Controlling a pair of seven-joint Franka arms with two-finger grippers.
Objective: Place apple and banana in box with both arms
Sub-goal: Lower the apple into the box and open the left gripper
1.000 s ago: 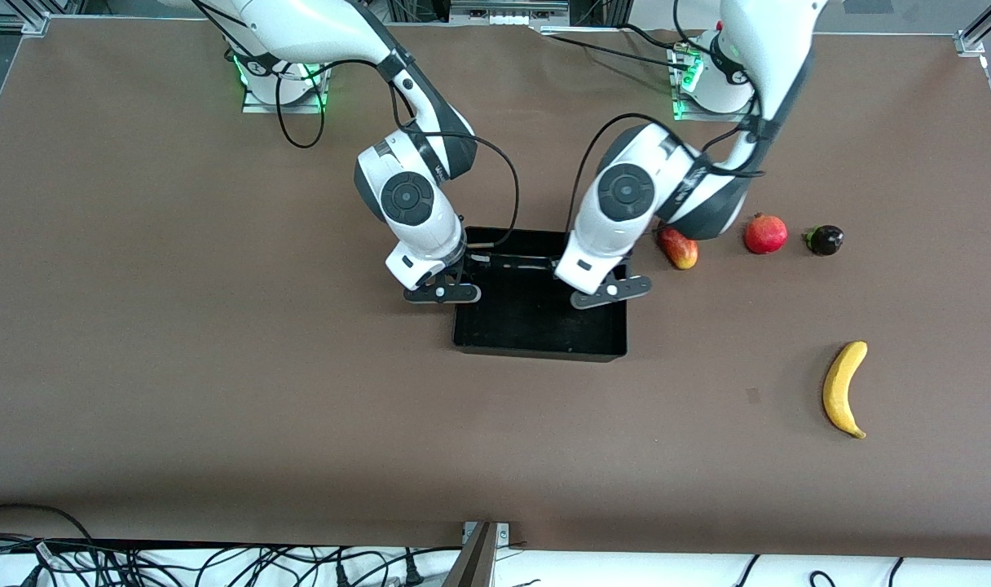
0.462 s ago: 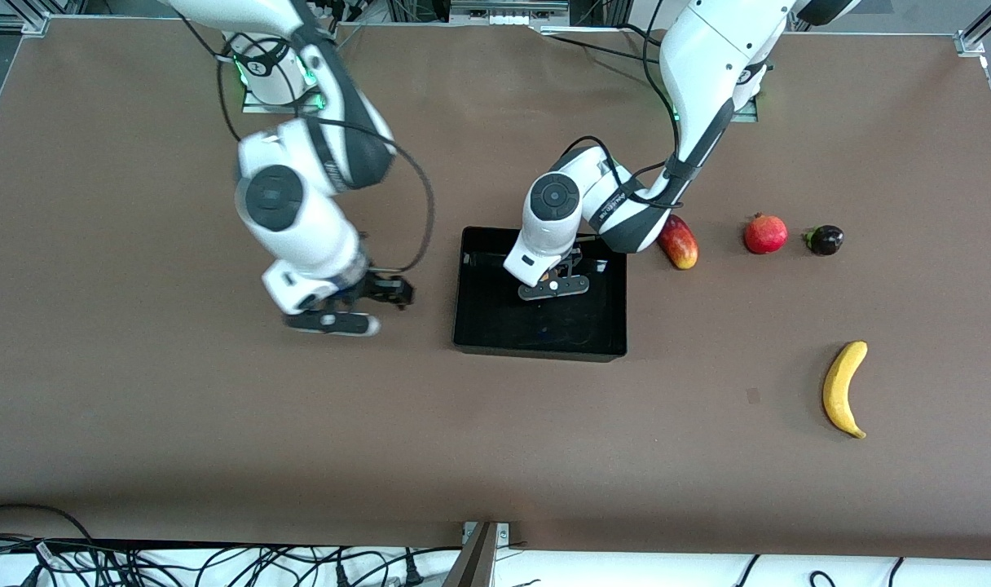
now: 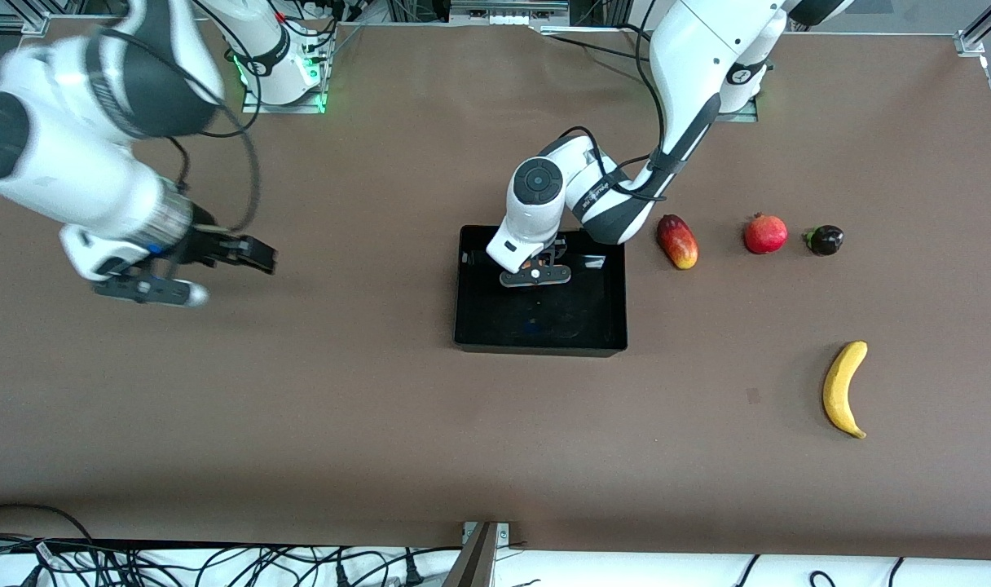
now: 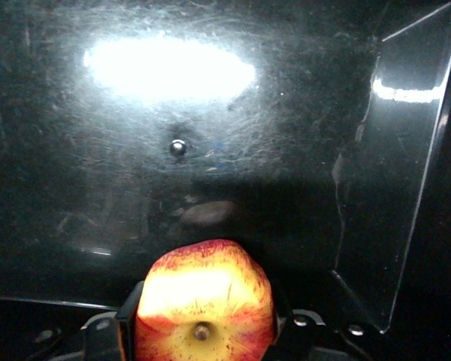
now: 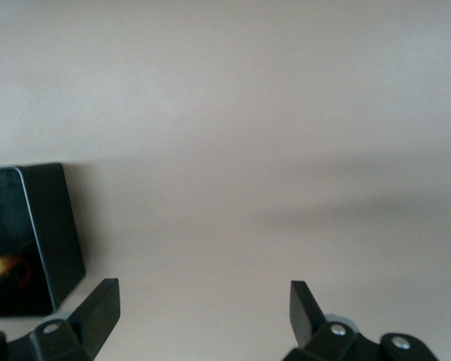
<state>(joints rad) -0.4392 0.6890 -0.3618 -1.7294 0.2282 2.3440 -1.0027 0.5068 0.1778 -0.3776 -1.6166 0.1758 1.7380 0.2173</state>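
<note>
Here the brown desk (image 3: 381, 408) is carrying everything, with both arms reaching out from their bases. The right arm (image 3: 72, 163) is hanging over bare desk toward its own end, well apart from the box; the right gripper (image 3: 255, 257) is holding nothing, its fingers (image 5: 98, 304) spread wide in the right wrist view, where a corner of the box (image 5: 30, 233) is showing.

The left arm (image 3: 683, 90) is bending down into the box (image 3: 536, 342), a shallow glossy black tray sitting near the middle of the desk. The left gripper (image 3: 535, 275) is hovering just above the box floor, in the part of the box farther from the front camera, and its fingers (image 4: 131, 308) are clamping the apple (image 4: 204, 297) from both sides. The apple is showing red and yellow with its dimple facing the wrist camera.

The banana (image 3: 843, 389) is lying on the desk toward the left arm's end, nearer the front camera than the box and well apart from it. A red-yellow mango (image 3: 678, 241) is lying just beside the box; a round red fruit (image 3: 765, 234) and a small dark fruit (image 3: 825, 240) are sitting in a row with it.
</note>
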